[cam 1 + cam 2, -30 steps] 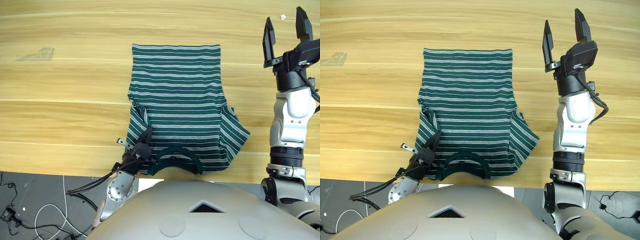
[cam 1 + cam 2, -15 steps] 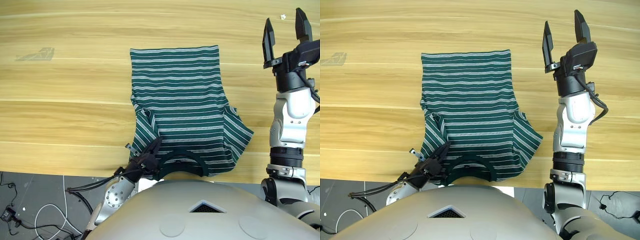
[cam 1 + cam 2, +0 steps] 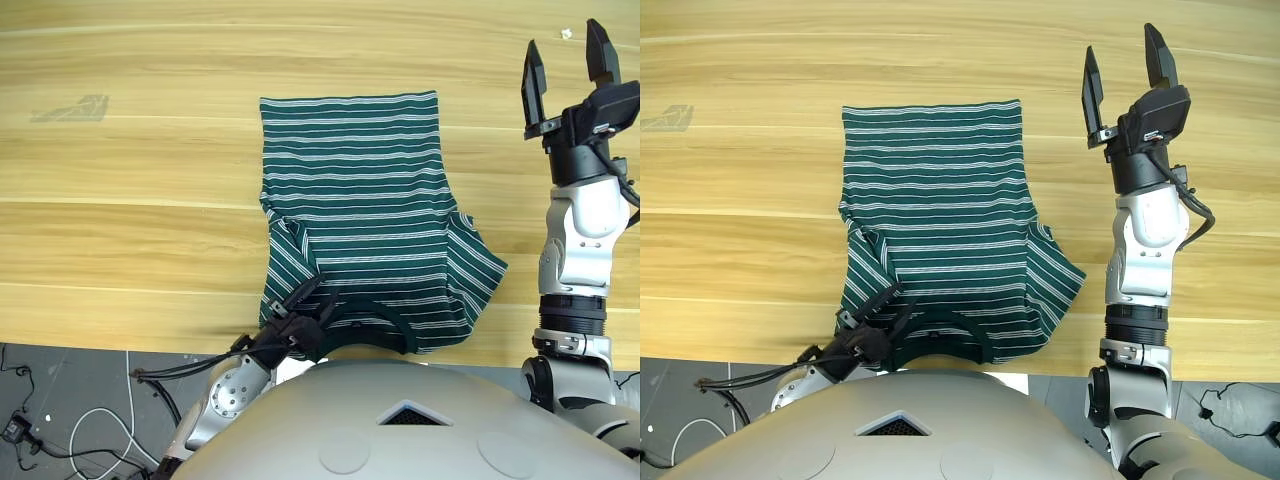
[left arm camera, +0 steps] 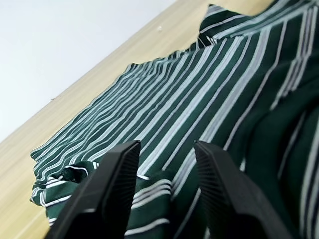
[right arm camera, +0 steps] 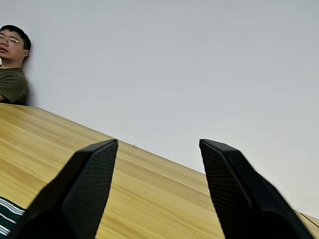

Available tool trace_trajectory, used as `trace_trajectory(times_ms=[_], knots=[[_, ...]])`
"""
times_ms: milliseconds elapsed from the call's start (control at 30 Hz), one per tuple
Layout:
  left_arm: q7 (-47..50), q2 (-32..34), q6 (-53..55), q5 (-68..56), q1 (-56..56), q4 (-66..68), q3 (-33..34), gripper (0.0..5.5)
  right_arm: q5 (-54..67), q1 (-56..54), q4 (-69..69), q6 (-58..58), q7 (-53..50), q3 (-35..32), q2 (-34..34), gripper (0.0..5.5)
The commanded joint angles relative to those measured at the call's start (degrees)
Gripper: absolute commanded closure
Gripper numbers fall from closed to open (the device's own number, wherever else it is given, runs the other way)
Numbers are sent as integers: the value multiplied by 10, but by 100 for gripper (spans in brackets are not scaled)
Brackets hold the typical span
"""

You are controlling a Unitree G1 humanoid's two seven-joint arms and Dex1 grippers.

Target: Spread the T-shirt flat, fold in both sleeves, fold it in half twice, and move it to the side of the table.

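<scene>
Toward 6 o'clock on the surface (image 3: pixel 130 220), the T-shirt (image 3: pixel 365 190) lies flat, its collar (image 3: pixel 372 313) beside the open left end effector (image 4: pixel 166 149), while the right end effector (image 3: pixel 563 50), open and raised at 2 o'clock, should likely pinch the splayed sleeve (image 3: pixel 480 268) at 4 o'clock and lay it inward.
</scene>
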Motion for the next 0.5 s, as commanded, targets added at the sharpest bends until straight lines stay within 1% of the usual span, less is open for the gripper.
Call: trace_trajectory(times_ms=[33,100,167,233,267,333,367,400,433,500], knots=[[-63,21,41,-134,-20,-63,5,325,33,5,0,30,21,1,4,248],[-81,13,85,-223,-52,-109,17,325,83,12,-11,62,44,-2,12,248],[-83,-6,140,-340,-87,-162,27,325,157,29,-28,114,81,-7,15,248],[-77,-16,187,-468,-94,-226,28,325,255,61,-55,210,127,-26,-4,248],[-68,-15,203,-558,-91,-259,40,325,323,84,-72,282,151,-44,-24,248],[-37,-10,218,-719,-90,-309,97,325,427,136,-92,388,215,-83,-72,248],[-21,-6,218,-774,-95,-320,131,325,453,158,-92,415,249,-98,-92,248],[4,-3,215,-803,-100,-317,181,325,459,182,-81,424,292,-111,-115,248],[34,0,217,-804,-106,-297,235,325,456,207,-66,428,339,-121,-139,248],[85,4,229,-789,-107,-256,316,325,442,250,-40,431,408,-134,-175,248]])
